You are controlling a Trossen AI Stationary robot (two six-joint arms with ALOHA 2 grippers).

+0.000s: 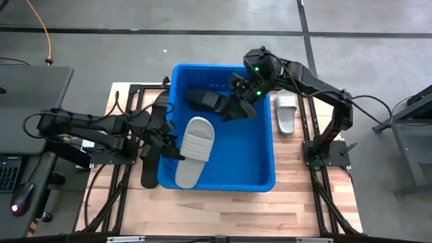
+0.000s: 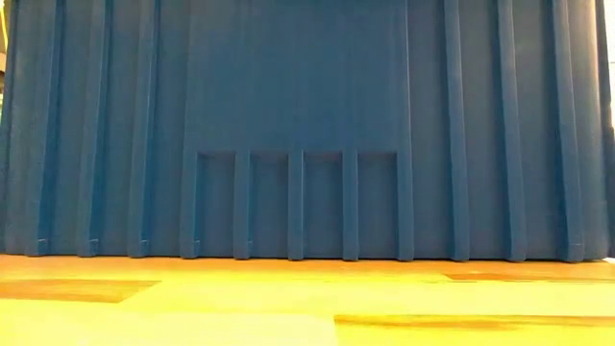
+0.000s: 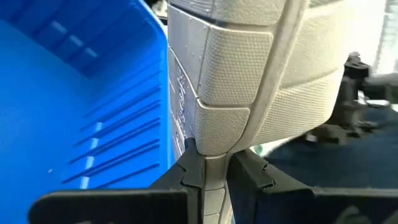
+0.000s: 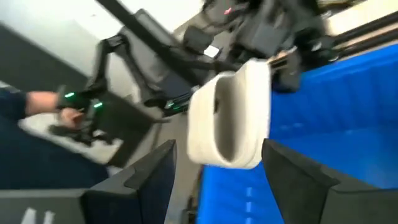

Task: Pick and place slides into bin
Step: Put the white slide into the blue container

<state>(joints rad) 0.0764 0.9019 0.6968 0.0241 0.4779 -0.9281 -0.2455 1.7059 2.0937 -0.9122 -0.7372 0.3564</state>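
**2 arms at the blue bin, 1 pale slide held over its rim**

The left gripper [image 1: 170,147], fingers pressed tight on the edge of a light grey slide [image 1: 194,150], holds that slide over the left wall of the blue bin [image 1: 266,181], the sandal reaching from the rim into the tub's near-left part. In the left wrist view the 2 dark fingers [image 3: 186,176] pinch the slide's textured sole [image 3: 249,81] from either side, with the bin's ribbed inner wall [image 3: 74,106] just beside it.

The right gripper [image 1: 241,96] hangs over the far part of the bin with its fingers spread and nothing between them; its own camera looks past both open fingers [image 4: 152,180] toward the pale slide [image 4: 233,115] and the left arm behind it. A black slide [image 1: 206,99] lies inside the bin by the far wall, near the right gripper.

Outside the tub, 1 white slide [image 1: 286,111] lies on the wooden table [image 1: 223,209] just beside the bin's right wall, toward the far-right corner. 2 more black slides lie along the bin's left wall: 1 [image 1: 160,108] toward the far edge, 1 [image 1: 150,169] toward the near edge, partly under the left arm.

The low camera shows only the bin's ribbed outer wall [image 2: 307,125] standing on the tabletop [image 2: 307,298].
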